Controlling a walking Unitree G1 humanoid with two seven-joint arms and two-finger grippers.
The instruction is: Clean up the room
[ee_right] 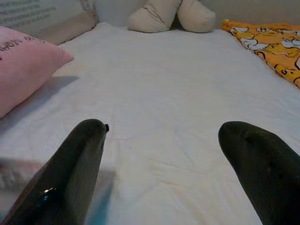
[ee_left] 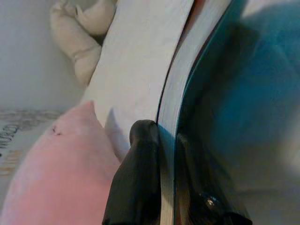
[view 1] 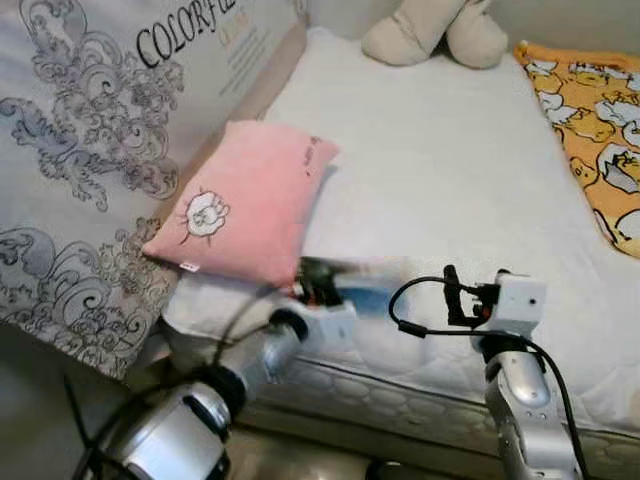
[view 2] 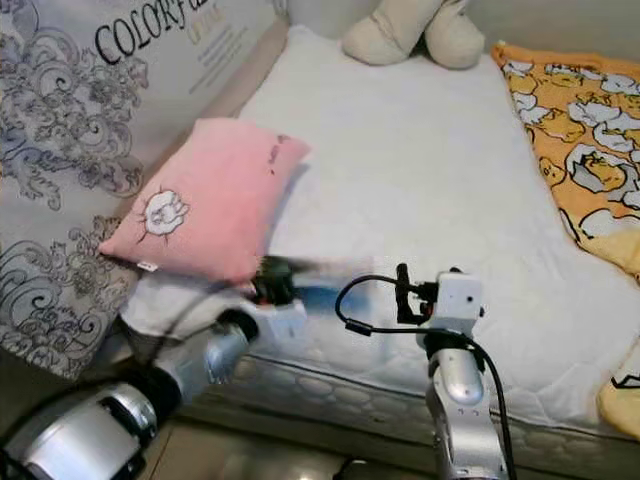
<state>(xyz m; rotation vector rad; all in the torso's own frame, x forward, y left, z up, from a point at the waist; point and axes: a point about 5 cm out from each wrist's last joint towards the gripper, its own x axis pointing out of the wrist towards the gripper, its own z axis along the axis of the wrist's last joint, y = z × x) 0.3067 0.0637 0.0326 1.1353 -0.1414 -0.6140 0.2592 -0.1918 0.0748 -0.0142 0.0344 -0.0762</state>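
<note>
The left hand point(ee_left: 161, 154) is clamped on the edge of a thin book point(ee_left: 220, 117) with a teal cover, one black finger point(ee_left: 138, 173) on either face and the white page edges showing between them. In the head views the book point(view 1: 365, 280) is a blur sticking out ahead of that hand over the near edge of the bed point(view 1: 440, 170), just beside the pink pillow point(view 1: 245, 200).

My guess is it's light and stiff enough, but held by one margin it'll flop or fan open and the glossy cover could slide. Gripping nearer the spine, deeper in, looks safer.

The right hand point(ee_right: 161, 164) hovers beside it over the mattress, fingers spread wide with nothing in them. A plush toy point(view 1: 435, 30) and an orange duck blanket point(view 1: 595, 130) lie well beyond both hands.
</note>
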